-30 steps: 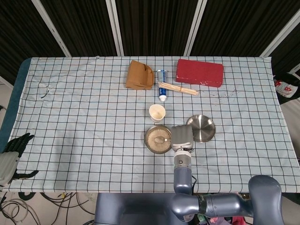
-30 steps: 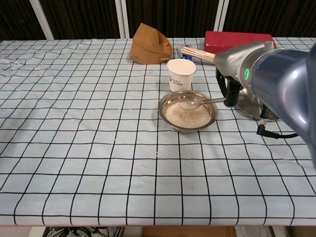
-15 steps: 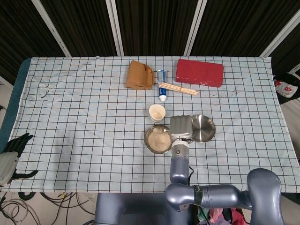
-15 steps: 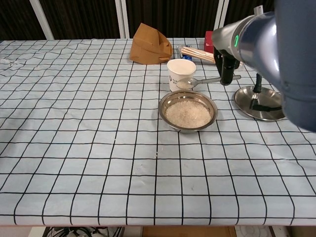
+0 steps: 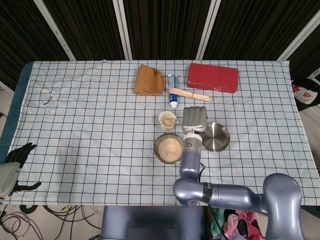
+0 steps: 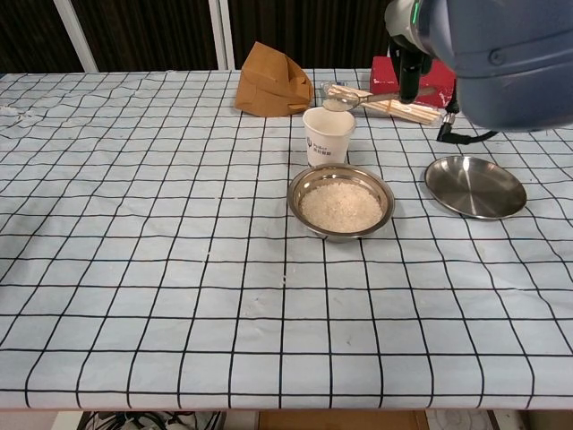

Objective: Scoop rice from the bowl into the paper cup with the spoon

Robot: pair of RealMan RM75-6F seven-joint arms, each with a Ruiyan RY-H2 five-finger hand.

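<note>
One spoon [image 6: 351,100] full of rice sits right over the white paper cup [image 6: 328,135], pinched in the fingers of the right hand [image 5: 194,120]. The steel bowl [image 6: 341,202] of rice sits just in front of the cup. The left hand [image 5: 11,169] hangs off the table's edge, fingers apart.

Right hand [image 5: 194,119] sits mid-frame, arm reaching up from the bottom edge, fingers gripping. Left hand [image 5: 11,167] rests idle at lower left, fingers apart.
</note>
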